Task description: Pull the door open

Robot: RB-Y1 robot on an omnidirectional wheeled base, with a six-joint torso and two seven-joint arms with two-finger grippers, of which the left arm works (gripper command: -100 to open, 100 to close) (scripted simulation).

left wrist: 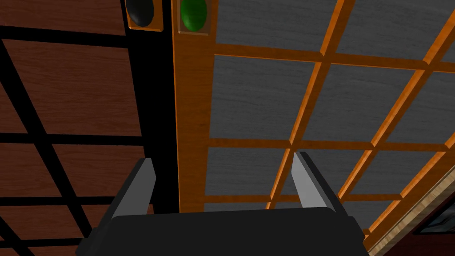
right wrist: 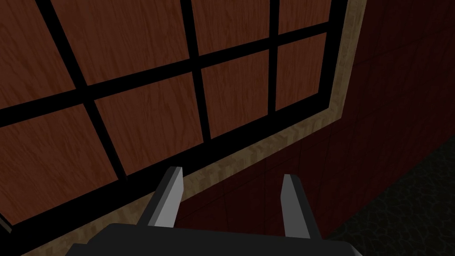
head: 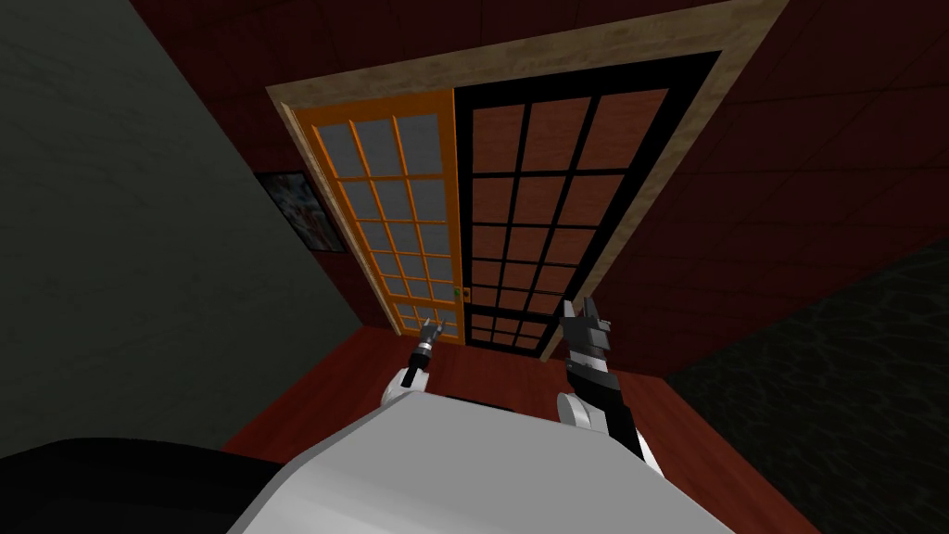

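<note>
**Green knob [left wrist: 193, 13] lies ahead of the left gripper [left wrist: 224, 159]**

The knob sits on the vertical stile of the orange door leaf [left wrist: 193, 111], straight ahead of the gripper and well beyond its fingertips. The stile runs along the gripper's pointing axis. The fingers stand wide apart, holding nothing, and are probably short of the leaf. The left arm is the nearer one. The right gripper [right wrist: 233, 174], likewise spread, faces the black-framed leaf [right wrist: 146, 124] near its outer edge.

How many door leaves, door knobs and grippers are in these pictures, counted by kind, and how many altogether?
Door leaves: 2, the orange lattice leaf with grey panes and the black lattice leaf with brown wood-grain panes.
Round knobs: 2, the green knob and the black knob.
Grippers: 2, the left gripper and the right gripper, both open.
Total: 6.
</note>
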